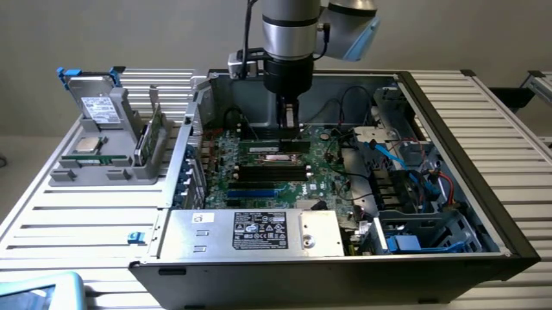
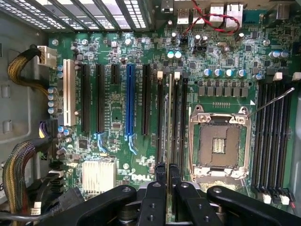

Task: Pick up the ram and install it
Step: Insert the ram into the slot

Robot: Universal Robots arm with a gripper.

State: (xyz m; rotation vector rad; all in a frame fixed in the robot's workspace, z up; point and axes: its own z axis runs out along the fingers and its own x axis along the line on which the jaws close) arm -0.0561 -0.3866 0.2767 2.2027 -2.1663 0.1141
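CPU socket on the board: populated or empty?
Empty. The wrist view shows the CPU socket with its bare contact grid exposed and nothing seated in it.

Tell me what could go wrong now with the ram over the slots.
1. The ram, pinched edge-on in the gripper, may be out of line with the slots; pressing could then bend it.
2. The open socket lies close beside; a slip might hit its bare contacts.

The lettering "DELL" (image 2: 141, 177) is printed in white on the green motherboard (image 2: 115, 101). The print on the dark label (image 1: 263, 230) of the power supply (image 1: 321, 232) cannot be read.
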